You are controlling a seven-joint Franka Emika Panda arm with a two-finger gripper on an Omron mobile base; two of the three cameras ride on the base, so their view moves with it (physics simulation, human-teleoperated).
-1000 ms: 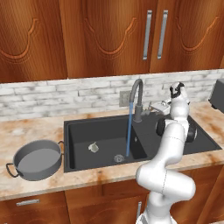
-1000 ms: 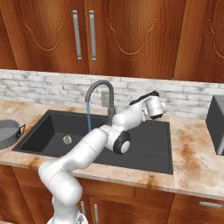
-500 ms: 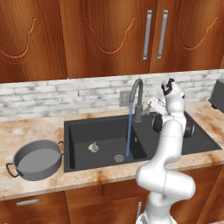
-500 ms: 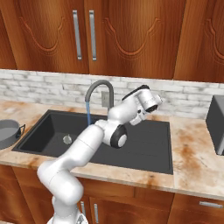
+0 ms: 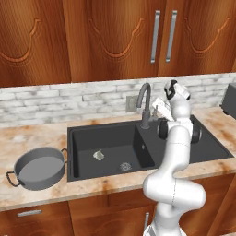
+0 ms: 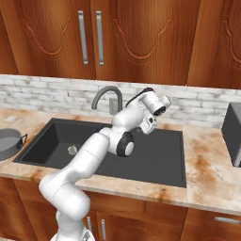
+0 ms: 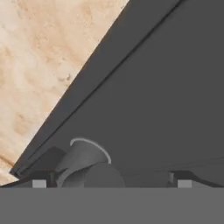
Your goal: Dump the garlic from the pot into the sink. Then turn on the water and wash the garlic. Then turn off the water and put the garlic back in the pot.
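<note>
The garlic (image 5: 97, 155) lies on the floor of the dark sink (image 5: 83, 138), left of the round drain (image 5: 125, 166); from the right base it shows as a pale bulb, the garlic (image 6: 72, 149). The grey pot (image 5: 39, 168) sits on the counter left of the sink, with nothing in it. No water runs from the gooseneck faucet (image 5: 145, 102). My gripper (image 5: 158, 107) is open, just right of the faucet, holding nothing. In the hand view the open gripper (image 7: 111, 183) hangs over the faucet base (image 7: 85, 158) and the sink's flat panel (image 7: 166, 96).
Wooden cabinets and a brick backsplash stand behind the sink. A dark appliance (image 6: 233, 134) sits on the counter at the far right. The marble counter (image 5: 32, 136) runs along both sides of the sink.
The blue stream from the faucet has stopped. My hand has moved left, closer to the faucet. Garlic and pot have not moved.
</note>
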